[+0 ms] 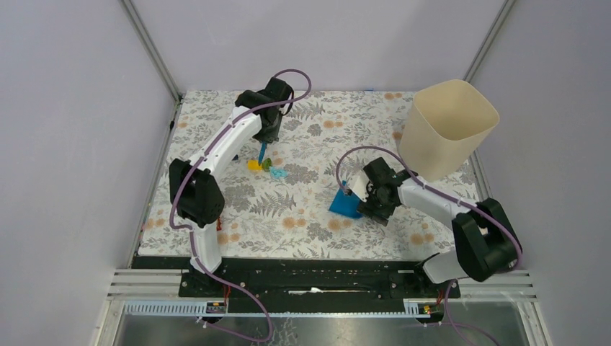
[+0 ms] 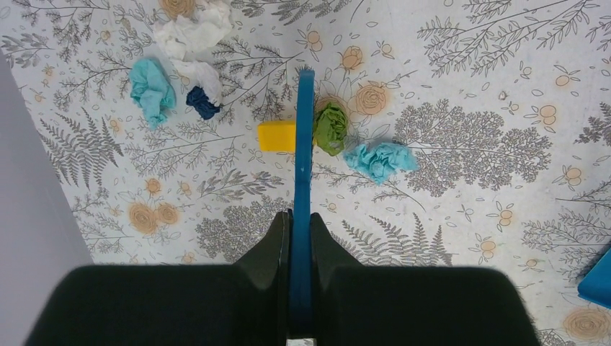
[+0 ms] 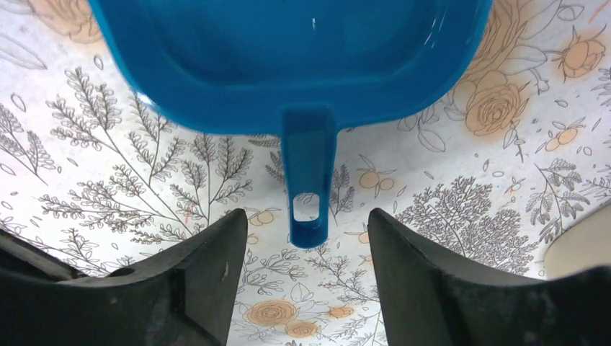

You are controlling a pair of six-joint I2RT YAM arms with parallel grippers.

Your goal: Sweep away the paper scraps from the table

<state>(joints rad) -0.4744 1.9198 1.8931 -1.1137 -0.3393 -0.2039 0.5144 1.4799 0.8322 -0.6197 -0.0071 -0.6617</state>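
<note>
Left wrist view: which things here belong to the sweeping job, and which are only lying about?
Job: paper scraps; blue sweeping tool held in the left pincer; corner of the blue dustpan; table.
Lying about: yellow block beside the tool.

No legible text, label, brand, number or sign found in any of three views; only fern-and-flower print noted on the table [image 1: 288, 232].
</note>
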